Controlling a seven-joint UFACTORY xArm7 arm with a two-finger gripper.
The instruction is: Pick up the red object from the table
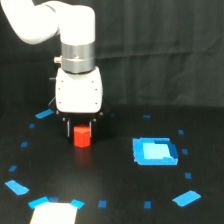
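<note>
The red object [82,137] is a small red-orange block. It sits between the two dark fingers of my gripper [82,134], right under the white gripper body in the exterior view's left half. The fingers [69,129] stand wider than the block, and the gripper is not yet shut on it. Black fingers against the black table [115,170] make the gap hard to see. A faint reddish reflection lies on the table just below the block. The block rests on the surface.
A large bright blue patch [155,151] lies on the exterior view's right of the gripper. Small blue tape marks dot the table in a ring. A pale bright sheet [54,214] sits at the front edge. A dark curtain closes the back.
</note>
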